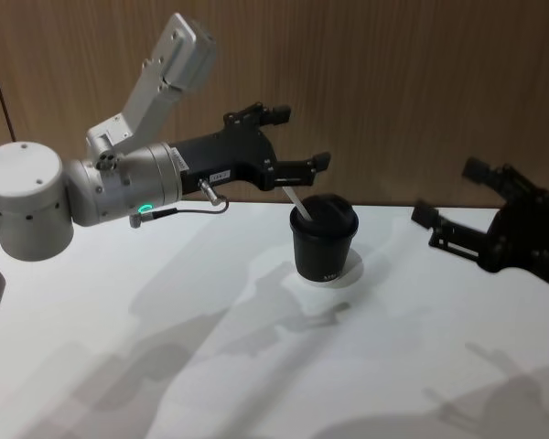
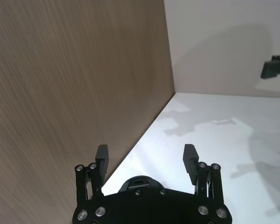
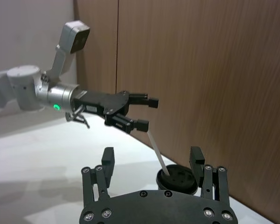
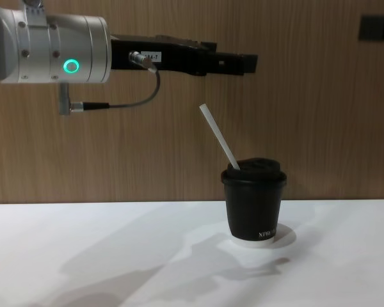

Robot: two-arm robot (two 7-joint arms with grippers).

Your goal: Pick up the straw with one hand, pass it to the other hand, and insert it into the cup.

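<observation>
Straw leans in cup. Left tool released above it; right tool released, well apart. Risk: retreating left tool clips straw.

Light falls on my table evenly and softly from above, leaving it bright without glare. My arms throw broad, soft-edged grey shadows toward the near side. The cup casts a faint one to its right. Everything looks fairly sharp.

A black cup with a slanting straw stands mid-table. The left gripper hangs above it; wood wall blocks the far side.
</observation>
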